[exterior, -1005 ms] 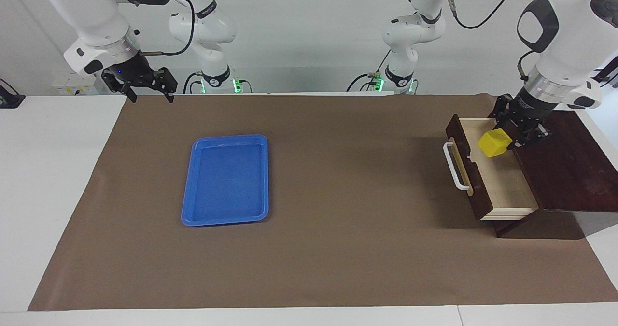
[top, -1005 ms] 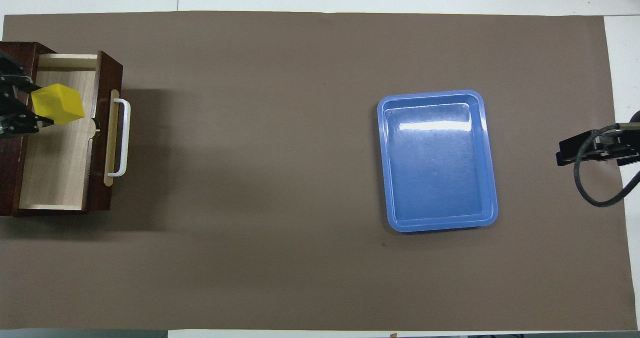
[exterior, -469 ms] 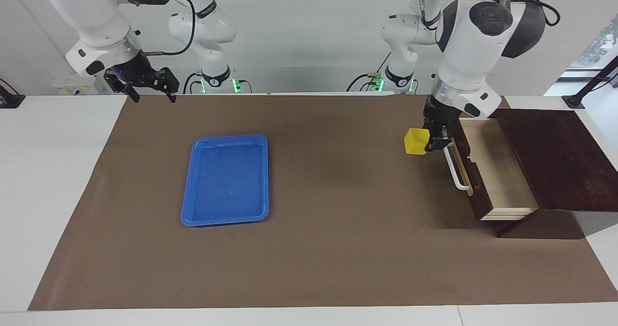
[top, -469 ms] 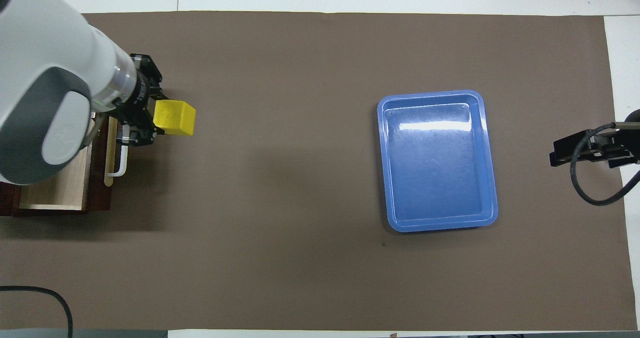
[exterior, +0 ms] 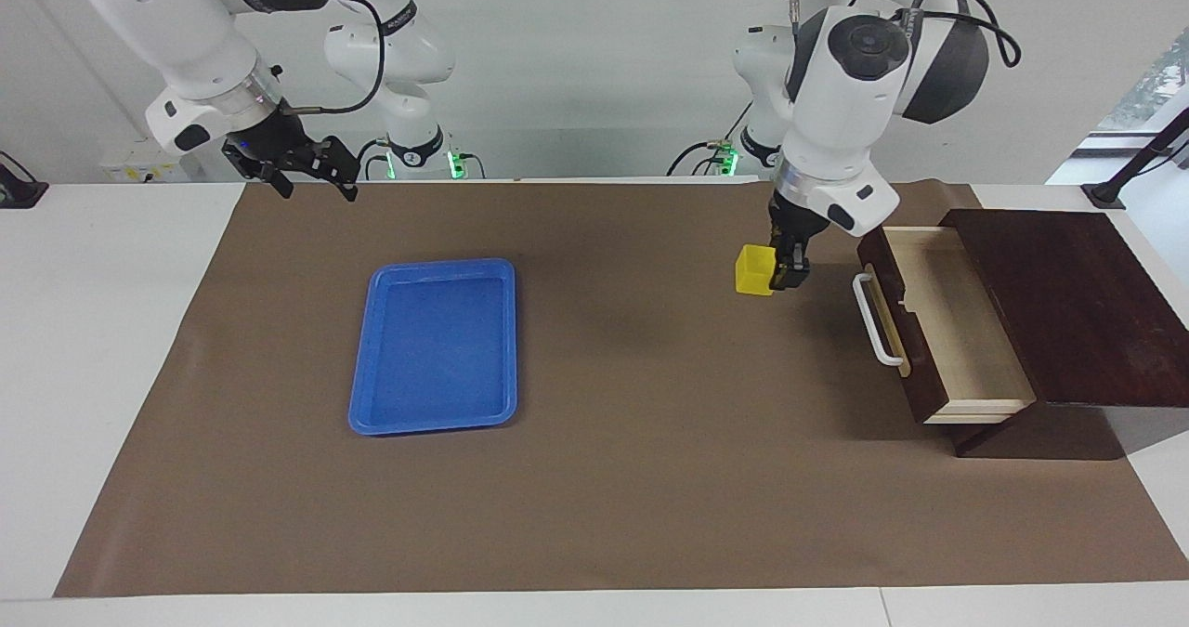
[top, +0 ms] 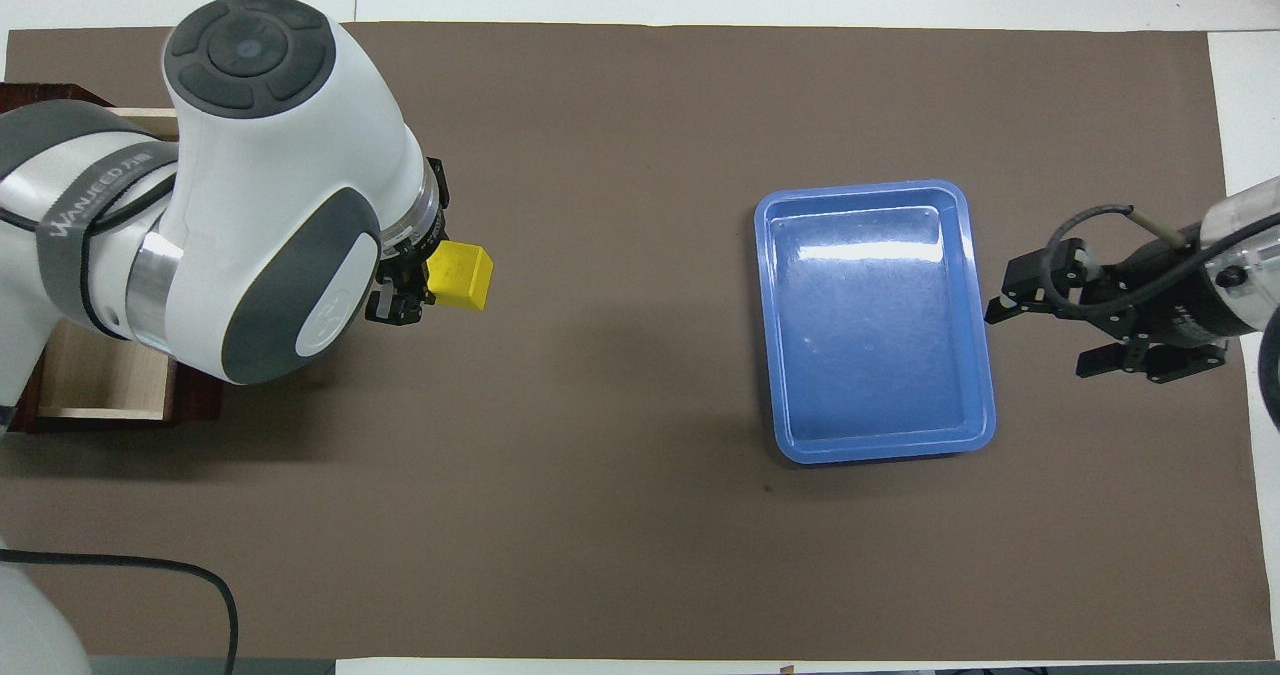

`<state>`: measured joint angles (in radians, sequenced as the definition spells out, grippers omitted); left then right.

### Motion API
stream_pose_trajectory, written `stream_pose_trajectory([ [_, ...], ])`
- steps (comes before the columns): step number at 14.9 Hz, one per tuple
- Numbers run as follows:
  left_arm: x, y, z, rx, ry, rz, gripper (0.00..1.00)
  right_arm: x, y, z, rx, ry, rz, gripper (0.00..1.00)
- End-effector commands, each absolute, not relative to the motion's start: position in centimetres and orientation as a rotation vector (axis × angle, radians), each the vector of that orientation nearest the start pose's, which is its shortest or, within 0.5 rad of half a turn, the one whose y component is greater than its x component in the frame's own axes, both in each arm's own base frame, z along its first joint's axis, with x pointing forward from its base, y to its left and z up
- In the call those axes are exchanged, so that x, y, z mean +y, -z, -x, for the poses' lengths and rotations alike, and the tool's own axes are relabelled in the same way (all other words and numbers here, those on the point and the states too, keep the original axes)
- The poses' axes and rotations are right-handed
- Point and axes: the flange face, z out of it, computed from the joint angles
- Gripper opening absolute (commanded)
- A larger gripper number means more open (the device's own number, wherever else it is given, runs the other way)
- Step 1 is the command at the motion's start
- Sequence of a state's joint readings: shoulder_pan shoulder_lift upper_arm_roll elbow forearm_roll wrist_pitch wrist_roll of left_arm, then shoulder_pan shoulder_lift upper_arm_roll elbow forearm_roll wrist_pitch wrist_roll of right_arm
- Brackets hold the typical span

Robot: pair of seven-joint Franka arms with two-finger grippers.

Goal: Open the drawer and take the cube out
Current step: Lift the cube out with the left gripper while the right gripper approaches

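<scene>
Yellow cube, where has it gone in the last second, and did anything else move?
The left gripper, shut on the cube, carried it out of the drawer and over the mat toward the blue tray. The open right gripper shifted slightly toward the tray. Drawer open, tray unmoved.

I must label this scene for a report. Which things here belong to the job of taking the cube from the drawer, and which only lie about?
Belong to the job:
- drawer, pulled open
- cube, held over the brown mat
- left gripper, shut on the cube

Only lying about:
- blue tray
- right gripper, open, waiting
</scene>
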<state>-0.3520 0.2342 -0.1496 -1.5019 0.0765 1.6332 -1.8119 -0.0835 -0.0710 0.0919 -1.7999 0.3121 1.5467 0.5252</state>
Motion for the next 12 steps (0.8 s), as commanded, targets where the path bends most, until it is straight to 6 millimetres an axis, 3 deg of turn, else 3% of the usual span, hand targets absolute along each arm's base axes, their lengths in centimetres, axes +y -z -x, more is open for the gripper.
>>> stream_pose_trajectory([
  [1,-28.7,-53.2,-55.1,-1.825,0.015,2.390,0.00,7.7,-53.1,-52.6,1.053,-0.484,2.574,1.00],
  [4,-29.1,-53.3,-55.0,-1.857,0.007,2.381,0.00,13.0,-49.4,-54.4,1.311,-0.631,2.350,1.00],
  [8,-29.3,-53.2,-54.9,-1.890,-0.010,2.368,0.00,21.5,-46.2,-55.5,1.498,-0.714,2.088,1.00],
  [10,-29.3,-53.2,-55.3,-1.980,-0.002,2.330,0.00,24.1,-45.4,-55.3,1.607,-0.738,1.924,1.00],
  [12,-29.3,-53.3,-55.4,-2.004,0.003,2.319,0.00,27.0,-43.9,-55.0,1.646,-0.764,1.879,1.00],
])
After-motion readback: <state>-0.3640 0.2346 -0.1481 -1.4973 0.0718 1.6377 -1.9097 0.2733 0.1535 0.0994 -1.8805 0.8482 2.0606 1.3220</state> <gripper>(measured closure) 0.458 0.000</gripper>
